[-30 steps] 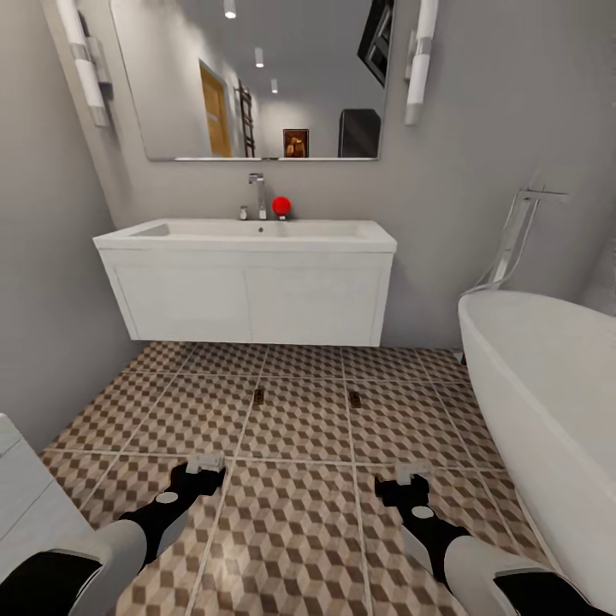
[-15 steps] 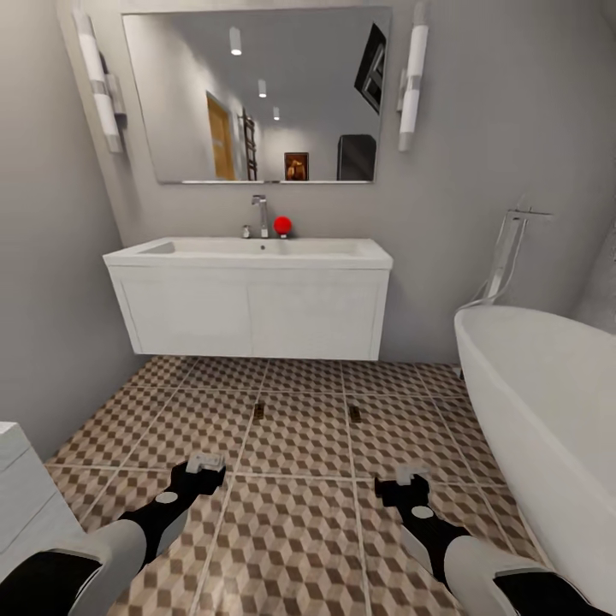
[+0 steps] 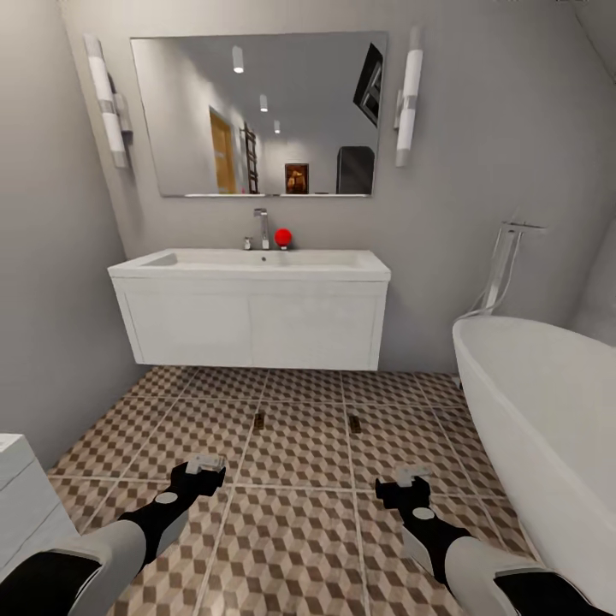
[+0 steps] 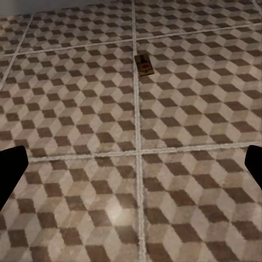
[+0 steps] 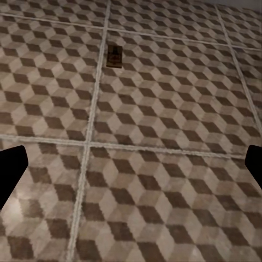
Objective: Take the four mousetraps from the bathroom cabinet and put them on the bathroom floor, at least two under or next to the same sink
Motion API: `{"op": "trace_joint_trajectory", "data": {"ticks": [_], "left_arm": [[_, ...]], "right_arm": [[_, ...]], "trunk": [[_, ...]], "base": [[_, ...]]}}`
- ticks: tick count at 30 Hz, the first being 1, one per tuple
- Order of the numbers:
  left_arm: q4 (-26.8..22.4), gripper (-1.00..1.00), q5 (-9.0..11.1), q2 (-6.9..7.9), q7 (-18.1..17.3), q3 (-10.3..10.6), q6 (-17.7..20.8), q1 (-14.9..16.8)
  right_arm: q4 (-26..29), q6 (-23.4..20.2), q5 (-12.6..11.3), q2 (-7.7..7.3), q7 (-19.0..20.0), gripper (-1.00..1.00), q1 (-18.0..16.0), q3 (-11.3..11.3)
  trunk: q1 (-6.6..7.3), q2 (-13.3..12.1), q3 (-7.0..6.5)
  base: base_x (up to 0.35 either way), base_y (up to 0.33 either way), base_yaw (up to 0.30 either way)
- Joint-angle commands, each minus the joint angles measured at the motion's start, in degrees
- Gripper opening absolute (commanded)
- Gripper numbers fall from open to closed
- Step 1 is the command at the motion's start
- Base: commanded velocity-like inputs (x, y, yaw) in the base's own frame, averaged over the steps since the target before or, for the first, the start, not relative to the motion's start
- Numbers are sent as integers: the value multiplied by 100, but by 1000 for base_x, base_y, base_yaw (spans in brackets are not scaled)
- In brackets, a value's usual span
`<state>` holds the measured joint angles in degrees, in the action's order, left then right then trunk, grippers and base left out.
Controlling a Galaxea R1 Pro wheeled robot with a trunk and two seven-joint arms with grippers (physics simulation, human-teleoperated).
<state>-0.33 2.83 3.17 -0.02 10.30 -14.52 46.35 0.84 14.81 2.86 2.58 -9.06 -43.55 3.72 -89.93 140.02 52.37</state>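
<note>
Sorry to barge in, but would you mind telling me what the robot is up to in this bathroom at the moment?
It is laying mousetraps on the bathroom floor. Two mousetraps lie on the tiles in front of the bathroom sink: one to the left, another to the right, apart from each other. The left gripper and right gripper both hover open and empty above the floor, holding nothing. The white bathtub stands to the right.

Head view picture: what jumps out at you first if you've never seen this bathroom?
Probably the bathroom floor, with its brown, beige and white cube pattern, and two mousetraps on it: one and another, side by side in front of the bathroom sink. Next comes a bright red ball beside the tap at the back of the sink. A big white bathtub curves along the right.
</note>
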Motion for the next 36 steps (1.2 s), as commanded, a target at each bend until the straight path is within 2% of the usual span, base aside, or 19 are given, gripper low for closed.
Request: {"op": "trace_joint_trajectory", "data": {"ticks": [1,8,12,13,19,36], "left_arm": [[5,100,30,1,0,43,-19,3],[7,100,36,36,-5,43,-4,-9],[7,100,43,97,-6,43,-9,-6],[7,100,57,161,6,43,-13,-4],[7,100,77,242,16,38,-15,-3],[5,100,134,283,23,10,-14,-3]], "right_arm": [[-7,5,30,2,-44,100,-4,35],[-39,1,16,0,-43,100,22,33],[-86,0,14,-5,-37,100,34,32],[-187,3,13,-25,-35,100,40,32],[-244,4,13,-49,-35,100,44,29],[-268,1,6,-56,-5,100,43,30]], "trunk": [[24,-39,-13],[178,-320,-138],[265,-480,-210],[287,-520,-228],[419,-761,-336],[792,-1443,-641]], "base": [[0,0,0],[0,0,0],[0,0,0],[0,0,0],[0,0,0],[0,0,0]]}}
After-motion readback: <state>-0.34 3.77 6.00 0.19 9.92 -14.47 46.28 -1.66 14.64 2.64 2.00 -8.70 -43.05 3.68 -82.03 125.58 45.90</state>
